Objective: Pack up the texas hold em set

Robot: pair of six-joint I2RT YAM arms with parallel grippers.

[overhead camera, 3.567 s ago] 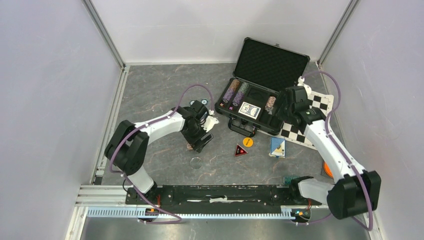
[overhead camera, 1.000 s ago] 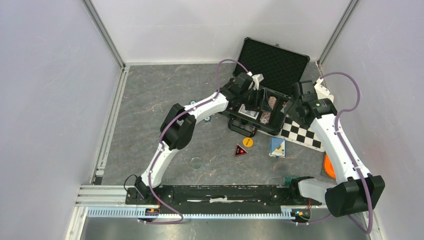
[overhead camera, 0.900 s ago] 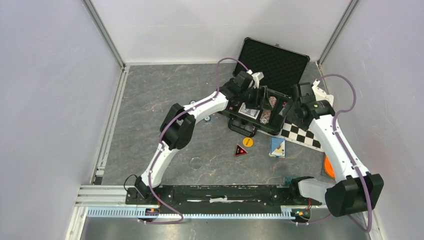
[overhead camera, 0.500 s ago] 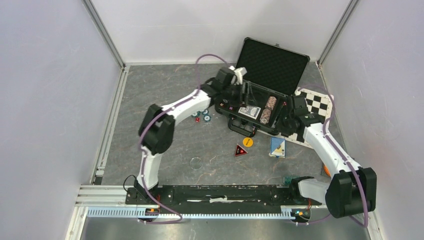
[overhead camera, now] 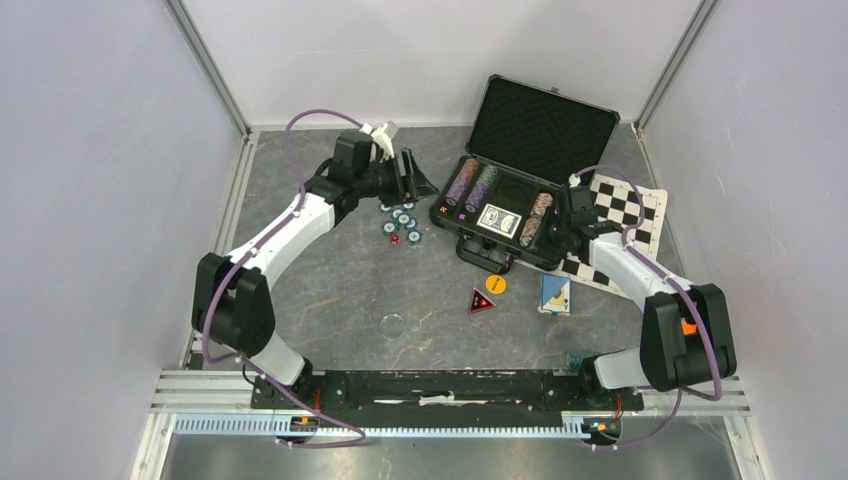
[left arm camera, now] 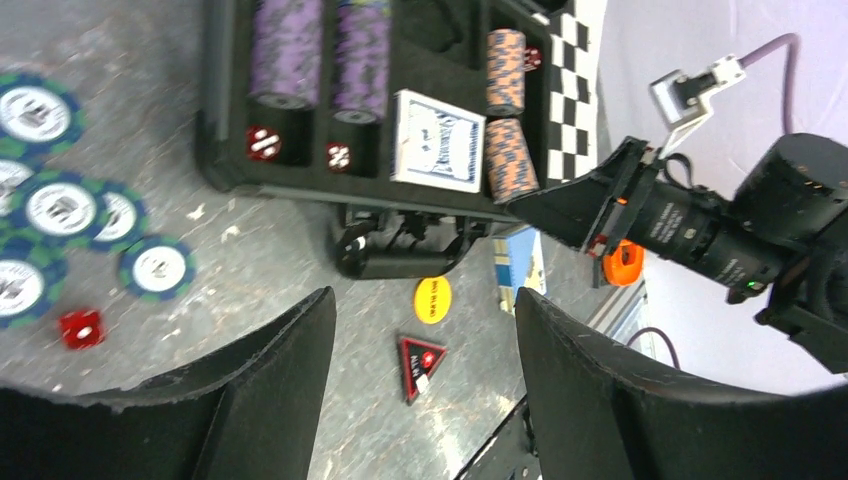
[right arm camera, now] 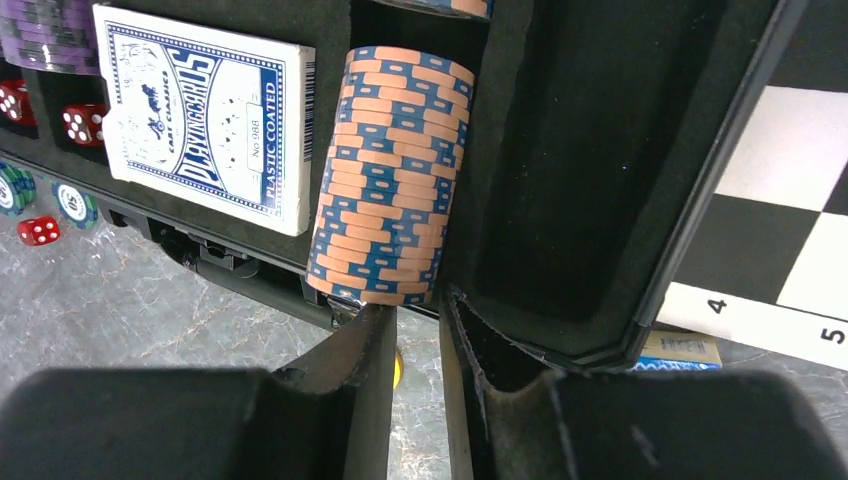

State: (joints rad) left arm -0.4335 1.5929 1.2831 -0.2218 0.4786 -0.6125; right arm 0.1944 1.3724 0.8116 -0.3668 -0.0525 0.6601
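Case (overhead camera: 540, 125) holds 2 purple chip rows (left arm camera: 285, 50), 1 deck (left arm camera: 437, 140) & 3 dice (left arm camera: 263, 142).

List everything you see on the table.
case: one, black, open, centre-right
purple chips: two rolls, in case
brown chips: two rolls, in case
decks: two, blue; one in case, one outside
dice: four, red; three in case, one outside
teal chips: about six, left of case
button: one, yellow, before case
triangle: one, red, beside button
mat: one, checkered, right of case
left gripper: open, left of case
right gripper: jaws narrow, at case's front
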